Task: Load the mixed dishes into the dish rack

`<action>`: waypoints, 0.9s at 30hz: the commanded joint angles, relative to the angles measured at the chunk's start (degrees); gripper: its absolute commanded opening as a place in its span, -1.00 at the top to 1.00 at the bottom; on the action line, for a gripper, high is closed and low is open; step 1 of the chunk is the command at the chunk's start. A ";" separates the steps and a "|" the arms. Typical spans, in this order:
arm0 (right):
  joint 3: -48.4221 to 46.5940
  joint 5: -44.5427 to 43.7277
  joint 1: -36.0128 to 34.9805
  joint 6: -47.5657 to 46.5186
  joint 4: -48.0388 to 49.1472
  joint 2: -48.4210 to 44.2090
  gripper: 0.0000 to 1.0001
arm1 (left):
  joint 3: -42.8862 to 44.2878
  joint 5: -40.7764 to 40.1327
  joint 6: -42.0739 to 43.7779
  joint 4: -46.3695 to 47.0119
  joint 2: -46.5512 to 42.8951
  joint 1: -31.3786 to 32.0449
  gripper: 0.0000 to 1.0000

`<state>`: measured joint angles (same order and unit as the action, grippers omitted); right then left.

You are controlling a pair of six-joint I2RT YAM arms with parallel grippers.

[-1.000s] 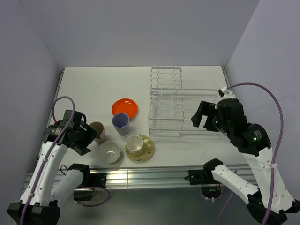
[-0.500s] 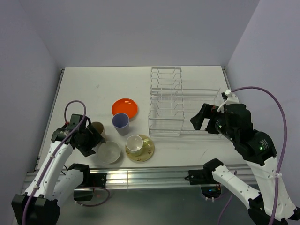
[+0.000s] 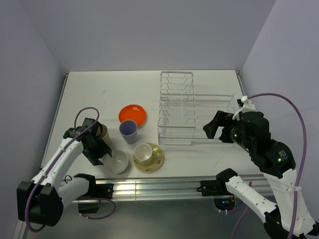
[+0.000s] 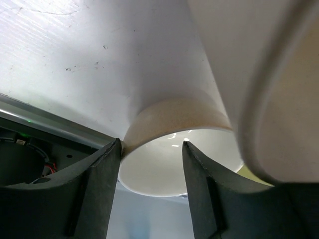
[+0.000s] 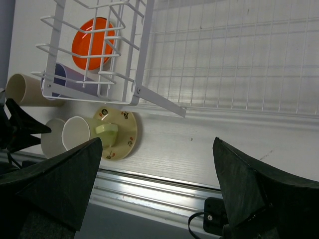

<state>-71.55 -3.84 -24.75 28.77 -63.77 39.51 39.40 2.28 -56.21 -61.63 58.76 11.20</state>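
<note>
— Well, how far along are we with the loading?
— Nowhere yet, we judge. The rack (image 3: 185, 107) stands on the right half of the table (image 3: 99, 94), and we see nothing in its upright slots or in its low basket.
— So every dish is left to do?
— All six of them. The orange plate (image 3: 132, 114) lies flat to the left of the rack, with the purple cup (image 3: 128, 131) just in front of it. The tan cup (image 5: 30, 89) is farther left, beside our left arm. Near the front edge the white bowl (image 3: 116, 162) sits beside the saucer (image 3: 155, 160), and the pale green cup (image 3: 143, 153) stands on that saucer.
— Which one do we go for first?
— The bowl, it seems. Our left gripper (image 4: 151, 145) is down at the bowl's left side, its fingers (image 4: 97, 194) partly apart with the rim showing in the gap. One finger looks to be against the outer wall, but we see no pinch, and the bowl appears to rest on the table.
— And our other arm?
— Our right gripper (image 5: 157, 142) hangs in front of the rack's basket with its fingers spread wide, holding nothing.
— Any brand or lettering?
— None that we can read. The saucer carries small red and green flower marks, but no words.
</note>
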 commanded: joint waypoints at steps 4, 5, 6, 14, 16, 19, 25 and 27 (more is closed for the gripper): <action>-0.08 -0.91 0.06 -1.09 2.77 -1.10 -0.99 | -0.29 -0.88 -1.10 2.30 -0.58 0.40 0.06; 0.09 -0.91 0.06 -1.18 2.68 -1.10 -0.99 | -0.37 -0.88 -1.10 2.39 -0.84 0.40 0.06; 0.09 -1.00 0.06 -1.26 2.68 -1.10 -0.99 | -0.37 -0.88 -1.19 2.82 -0.84 0.40 0.07; -0.35 -1.88 0.06 -1.62 2.95 -0.75 -0.99 | -2.48 0.09 -1.89 4.85 -0.05 2.24 0.26; -0.17 -2.14 0.06 -1.62 3.04 -0.92 -0.99 | -2.66 -0.09 -2.07 5.20 0.39 3.12 0.24; 0.00 -2.32 0.06 -1.70 3.04 -1.01 -0.99 | -2.31 -0.35 -2.07 5.55 1.00 4.79 0.23; 0.00 -2.67 0.06 -1.88 3.12 -1.45 -0.99 | -1.08 -1.14 -1.89 5.46 1.53 8.48 0.51; 0.01 -2.76 -0.03 -1.79 3.30 -1.54 -0.99 | -1.16 -1.49 -1.80 5.29 1.88 9.45 0.55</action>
<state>-71.55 -5.21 -24.75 27.81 -63.42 38.61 38.13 0.54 -57.91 -56.21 59.53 19.31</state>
